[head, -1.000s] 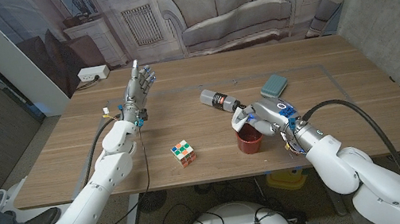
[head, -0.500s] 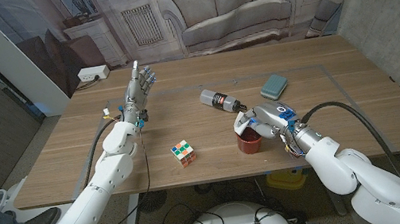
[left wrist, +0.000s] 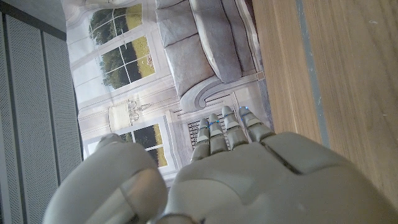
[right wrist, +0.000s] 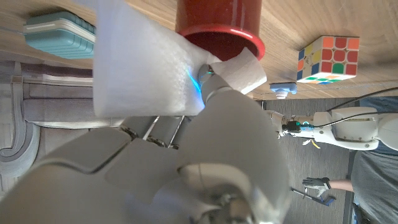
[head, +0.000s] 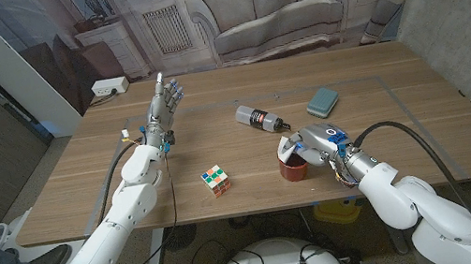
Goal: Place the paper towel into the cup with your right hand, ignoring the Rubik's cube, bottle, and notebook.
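A red cup (head: 295,169) stands upright on the table near its front edge; it is also in the right wrist view (right wrist: 219,22). My right hand (head: 315,144) hovers right over the cup's rim and grips a white paper towel (head: 289,148), which hangs at the cup's mouth. In the right wrist view the paper towel (right wrist: 149,68) is a crumpled sheet held between the fingers, one corner at the rim. My left hand (head: 165,99) stands raised at the far left of the table with fingers straight and apart, holding nothing; its back (left wrist: 249,180) fills the left wrist view.
A Rubik's cube (head: 216,181) lies left of the cup. A grey bottle (head: 258,120) lies on its side behind the cup. A teal notebook (head: 323,100) sits at the back right. A person's leg shows at the picture's lower left edge.
My right hand has sunk slightly and drawn nearer the front edge, bringing the paper towel lower over the cup's mouth. The left arm has not moved.
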You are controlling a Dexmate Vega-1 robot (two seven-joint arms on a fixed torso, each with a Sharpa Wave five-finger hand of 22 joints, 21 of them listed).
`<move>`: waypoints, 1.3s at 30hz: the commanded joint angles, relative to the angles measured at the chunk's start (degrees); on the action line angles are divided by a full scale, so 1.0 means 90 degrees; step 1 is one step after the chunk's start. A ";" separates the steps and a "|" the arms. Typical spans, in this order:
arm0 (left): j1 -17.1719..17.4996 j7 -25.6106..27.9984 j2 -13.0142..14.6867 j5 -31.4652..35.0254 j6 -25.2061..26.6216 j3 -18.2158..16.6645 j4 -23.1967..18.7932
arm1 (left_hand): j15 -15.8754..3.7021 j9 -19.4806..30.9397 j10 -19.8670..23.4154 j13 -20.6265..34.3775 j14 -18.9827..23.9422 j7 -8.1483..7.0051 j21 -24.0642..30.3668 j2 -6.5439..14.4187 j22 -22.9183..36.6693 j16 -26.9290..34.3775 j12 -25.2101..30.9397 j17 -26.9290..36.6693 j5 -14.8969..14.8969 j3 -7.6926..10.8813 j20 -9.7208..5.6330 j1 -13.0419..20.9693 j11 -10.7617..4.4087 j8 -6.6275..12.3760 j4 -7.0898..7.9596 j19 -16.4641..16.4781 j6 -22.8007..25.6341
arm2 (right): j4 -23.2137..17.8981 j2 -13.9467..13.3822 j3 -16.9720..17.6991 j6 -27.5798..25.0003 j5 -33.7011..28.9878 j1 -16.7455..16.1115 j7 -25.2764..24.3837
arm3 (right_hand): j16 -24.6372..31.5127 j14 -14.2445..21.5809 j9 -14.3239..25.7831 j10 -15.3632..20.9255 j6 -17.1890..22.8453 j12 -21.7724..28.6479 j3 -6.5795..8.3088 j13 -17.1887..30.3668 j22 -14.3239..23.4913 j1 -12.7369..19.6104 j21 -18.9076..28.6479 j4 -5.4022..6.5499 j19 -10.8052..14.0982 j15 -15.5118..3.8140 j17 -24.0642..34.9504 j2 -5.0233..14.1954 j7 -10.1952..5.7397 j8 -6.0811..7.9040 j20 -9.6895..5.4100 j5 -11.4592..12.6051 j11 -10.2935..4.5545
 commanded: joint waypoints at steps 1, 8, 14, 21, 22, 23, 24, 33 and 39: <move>0.0114 0.0099 0.0044 0.0025 0.0001 -0.0022 -0.0145 | 0.0002 0.0038 0.0057 0.0018 0.0040 -0.0023 0.0015 0.0027 0.0032 -0.0010 0.0007 0.0012 -0.0029 -0.0032 -0.0007 0.0008 0.0013 0.0009 0.0022 0.0053 0.0047 | 0.0072 -0.0110 -0.0117 -0.0232 -0.0088 0.0104 0.0162 | 0.0021 0.0304 0.0023 0.0042 0.0089 0.0042 0.0003 0.0018 -0.0007 -0.0014 0.0051 0.0039 -0.0031 -0.0435 0.0019 0.0003 -0.0005 0.0010 -0.0722 0.0054 -0.0005; 0.0141 0.0109 0.0058 0.0018 -0.0003 -0.0033 -0.0163 | -0.0001 0.0038 0.0044 0.0018 0.0038 -0.0015 0.0012 0.0029 0.0032 -0.0012 0.0001 0.0012 -0.0029 -0.0041 -0.0006 0.0013 0.0004 0.0008 0.0021 0.0048 0.0049 | 0.0095 -0.0167 -0.0249 -0.0357 -0.0273 0.0180 0.0225 | 0.0021 0.0318 0.0023 0.0055 0.0102 0.0043 0.0004 0.0016 -0.0018 -0.0025 0.0071 0.0038 -0.0029 -0.0434 0.0020 0.0004 -0.0016 0.0009 -0.0724 0.0060 -0.0013; 0.0116 0.0066 0.0038 -0.0004 -0.0024 -0.0030 -0.0103 | 0.0000 0.0039 0.0048 0.0018 0.0042 -0.0010 0.0011 0.0032 0.0032 -0.0011 0.0002 0.0012 -0.0030 -0.0050 -0.0007 0.0016 -0.0005 0.0007 0.0021 0.0047 0.0052 | 0.0045 -0.0194 -0.0385 -0.0447 -0.0523 0.0209 0.0197 | 0.0033 0.0368 0.0018 0.0148 0.0162 0.0074 -0.0007 0.0013 -0.0031 -0.0058 0.0114 0.0041 -0.0016 -0.0434 0.0024 -0.0010 -0.0032 0.0022 -0.0721 0.0076 -0.0057; 0.0056 -0.0021 0.0006 -0.0034 -0.0042 -0.0015 0.0007 | 0.0003 0.0039 0.0052 0.0018 0.0037 -0.0027 0.0010 0.0037 0.0032 -0.0013 0.0003 0.0012 -0.0031 -0.0059 0.0002 0.0019 0.0000 0.0009 0.0021 0.0042 0.0061 | 0.0016 -0.0191 -0.0448 -0.0562 -0.0559 0.0269 0.0374 | 0.0025 0.0394 0.0010 0.0343 0.0197 0.0137 -0.0007 0.0011 -0.0064 -0.0104 0.0147 0.0037 -0.0018 -0.0427 0.0017 -0.0029 -0.0067 0.0018 -0.0725 0.0109 -0.0024; 0.0051 -0.0027 0.0003 -0.0034 -0.0047 -0.0014 0.0019 | 0.0003 0.0039 0.0045 0.0018 0.0040 -0.0026 0.0011 0.0038 0.0032 -0.0012 0.0000 0.0012 -0.0031 -0.0061 -0.0001 0.0020 -0.0014 0.0008 0.0021 0.0045 0.0061 | 0.0014 -0.0194 -0.0463 -0.0574 -0.0573 0.0281 0.0399 | 0.0025 0.0398 0.0009 0.0352 0.0198 0.0139 -0.0006 0.0010 -0.0069 -0.0112 0.0151 0.0040 -0.0019 -0.0424 0.0017 -0.0026 -0.0070 0.0016 -0.0725 0.0114 -0.0013; 0.0046 -0.0032 -0.0001 -0.0034 -0.0050 -0.0013 0.0029 | 0.0003 0.0039 0.0045 0.0018 0.0040 -0.0026 0.0010 0.0038 0.0032 -0.0012 0.0000 0.0012 -0.0032 -0.0063 -0.0001 0.0020 -0.0011 0.0008 0.0021 0.0042 0.0061 | 0.0012 -0.0193 -0.0476 -0.0588 -0.0585 0.0291 0.0419 | 0.0023 0.0400 0.0008 0.0365 0.0208 0.0142 -0.0005 0.0010 -0.0072 -0.0114 0.0155 0.0037 -0.0017 -0.0424 0.0016 -0.0028 -0.0072 0.0018 -0.0729 0.0119 -0.0021; 0.0046 -0.0033 -0.0001 -0.0034 -0.0051 -0.0013 0.0030 | 0.0000 0.0039 0.0047 0.0018 0.0038 -0.0021 0.0010 0.0039 0.0032 -0.0013 0.0001 0.0012 -0.0032 -0.0064 -0.0001 0.0021 -0.0011 0.0007 0.0021 0.0042 0.0059 | 0.0011 -0.0195 -0.0479 -0.0592 -0.0585 0.0293 0.0419 | 0.0023 0.0404 0.0007 0.0361 0.0202 0.0138 -0.0006 0.0009 -0.0072 -0.0122 0.0164 0.0039 -0.0010 -0.0425 0.0015 -0.0028 -0.0074 0.0014 -0.0728 0.0122 -0.0034; -0.0005 -0.0104 -0.0035 -0.0066 -0.0060 -0.0003 0.0137 | 0.0005 0.0039 0.0051 0.0018 0.0037 -0.0021 0.0011 0.0044 0.0032 -0.0013 0.0002 0.0012 -0.0033 -0.0072 -0.0001 0.0024 -0.0025 0.0007 0.0022 0.0044 0.0065 | -0.0036 -0.0190 -0.0585 -0.0729 -0.0659 0.0437 0.0727 | 0.0020 0.0430 0.0001 0.0337 0.0178 0.0115 -0.0002 0.0006 -0.0092 -0.0150 0.0197 0.0031 0.0006 -0.0429 0.0011 -0.0039 -0.0088 -0.0008 -0.0727 0.0150 -0.0074; -0.0052 -0.0146 -0.0049 -0.0082 -0.0049 0.0001 0.0209 | 0.0006 0.0039 0.0055 0.0018 0.0035 -0.0026 0.0011 0.0047 0.0032 -0.0014 0.0003 0.0012 -0.0033 -0.0078 -0.0005 0.0027 -0.0013 0.0009 0.0021 0.0045 0.0073 | -0.0008 -0.0155 -0.0671 -0.0826 -0.0703 0.0532 0.0872 | 0.0017 0.0438 -0.0001 0.0346 0.0174 0.0113 -0.0001 0.0005 -0.0100 -0.0165 0.0212 0.0031 0.0013 -0.0430 0.0010 -0.0043 -0.0088 -0.0013 -0.0723 0.0161 -0.0071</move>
